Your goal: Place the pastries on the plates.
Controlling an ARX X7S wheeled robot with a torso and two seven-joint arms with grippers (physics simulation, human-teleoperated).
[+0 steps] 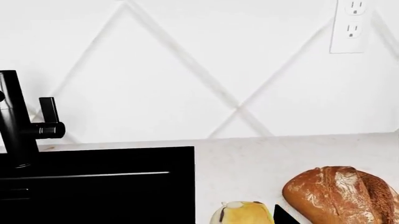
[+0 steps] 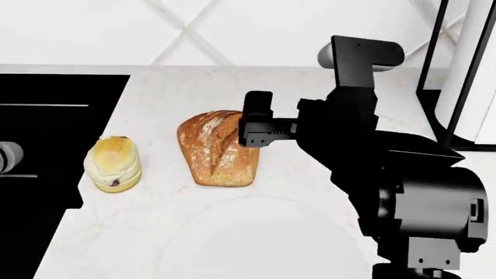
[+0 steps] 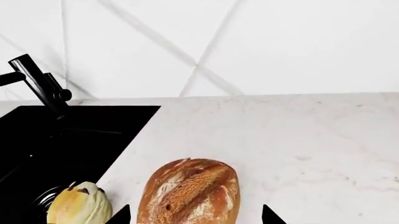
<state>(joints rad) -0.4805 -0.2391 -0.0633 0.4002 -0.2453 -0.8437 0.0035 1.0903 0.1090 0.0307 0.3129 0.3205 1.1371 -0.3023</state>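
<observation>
A golden-brown crusty loaf [image 2: 217, 148] lies on the white counter, with a pale-yellow bun [image 2: 114, 164] to its left near the sink's edge. One off-white plate [image 2: 263, 244] lies in front of the loaf, partly out of view. My right gripper [image 2: 256, 125] hovers at the loaf's right side. In its wrist view it [image 3: 196, 215] is open, and its dark fingertips [image 3: 271, 215] straddle the loaf [image 3: 190, 191]. The left gripper [image 1: 203, 219] is open to the left of the bun [image 1: 243, 213]. In its wrist view one fingertip [image 1: 283, 217] shows between the bun and the loaf [image 1: 343, 193]; the other is lost against the black sink.
A black sink [image 2: 46, 133] with a black faucet [image 1: 16, 121] takes the counter's left side. A paper towel roll on a black stand [image 2: 465, 70] rises at the right. The tiled wall behind carries an outlet [image 1: 350, 23].
</observation>
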